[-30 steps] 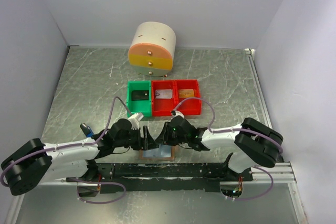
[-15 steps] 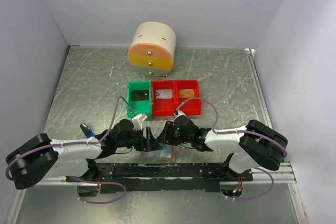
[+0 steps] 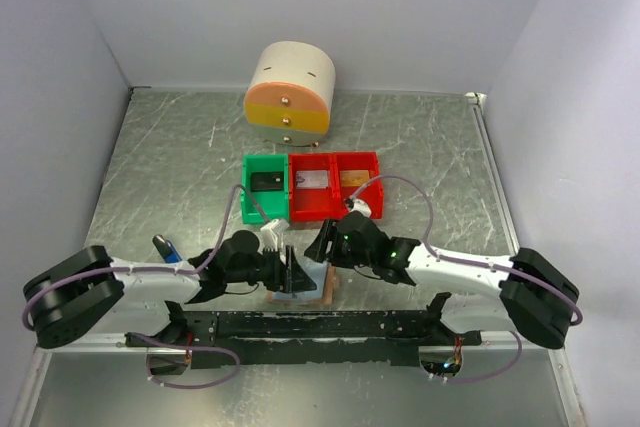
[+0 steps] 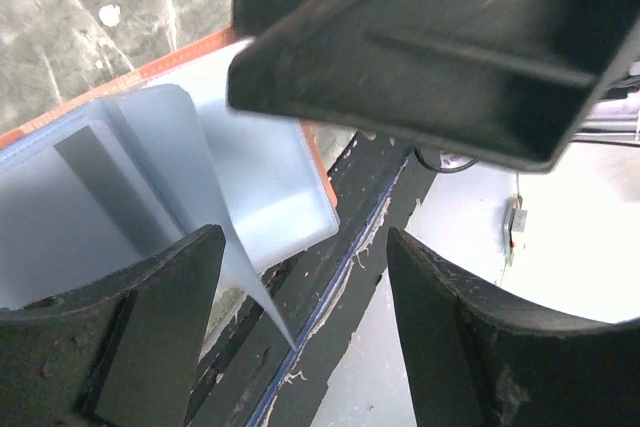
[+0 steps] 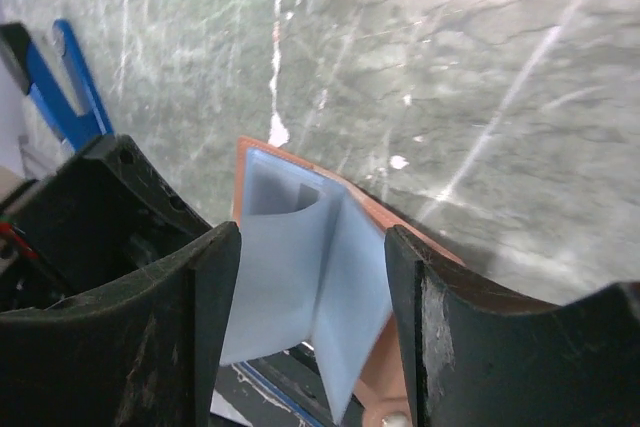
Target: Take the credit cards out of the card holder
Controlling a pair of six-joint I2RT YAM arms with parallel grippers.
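The card holder (image 3: 322,292) lies open at the near table edge, tan-brown with pale blue-grey pockets. In the right wrist view the holder (image 5: 285,247) shows one pale leaf standing up from its face. My right gripper (image 5: 310,327) is open, its jaws on either side of that leaf. My left gripper (image 4: 300,347) is open over the holder's (image 4: 250,177) near corner, the raised leaf close to its left finger (image 4: 130,347). A greyer rectangle (image 4: 110,187) shows inside a pocket, possibly a credit card. In the top view both grippers, left (image 3: 290,272) and right (image 3: 325,245), meet over the holder.
A green bin (image 3: 266,187) and two red bins (image 3: 335,187) stand behind the holder; each holds a small flat item. A round cream and orange drawer unit (image 3: 290,92) stands at the back. A blue-and-black gadget (image 3: 165,247) lies left. A black rail (image 3: 330,325) runs along the near edge.
My left gripper has moved right onto the holder. My right arm has stretched out, its gripper shifting slightly right and back. More pale blue of the holder shows between them.
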